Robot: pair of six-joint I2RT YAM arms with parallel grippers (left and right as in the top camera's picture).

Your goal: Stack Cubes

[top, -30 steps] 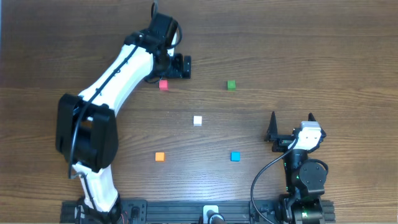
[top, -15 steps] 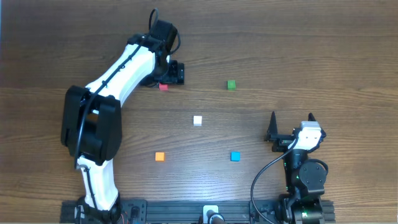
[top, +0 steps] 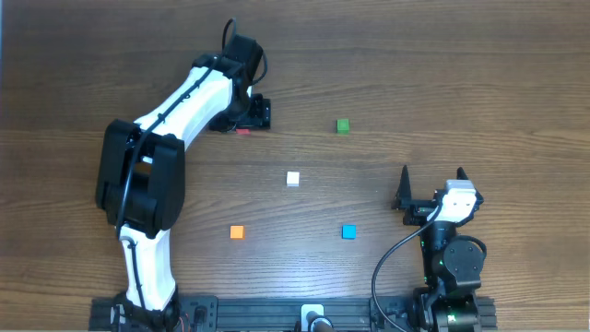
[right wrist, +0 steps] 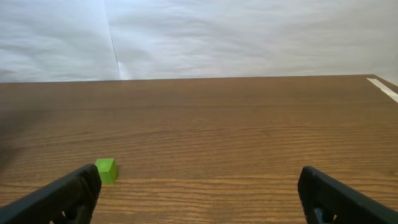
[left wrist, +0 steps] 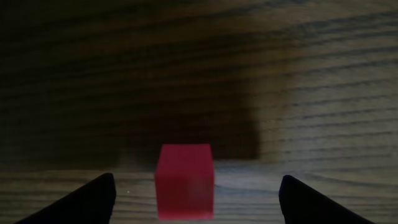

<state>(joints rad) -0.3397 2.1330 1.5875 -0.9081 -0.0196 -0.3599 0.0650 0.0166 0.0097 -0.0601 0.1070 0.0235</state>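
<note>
The left gripper point(left wrist: 196, 199) is hovering low over the small pinkish-red plastic cube point(left wrist: 185, 180), which is sitting on the wooden table point(top: 479, 74) beyond the small white cube point(top: 293, 179) and a little to its left. The fingers are standing wide apart, straddling it without touching. It is lying slightly nearer one finger, so I reckon closing is risking shoving it askew or pinching a corner.
</note>
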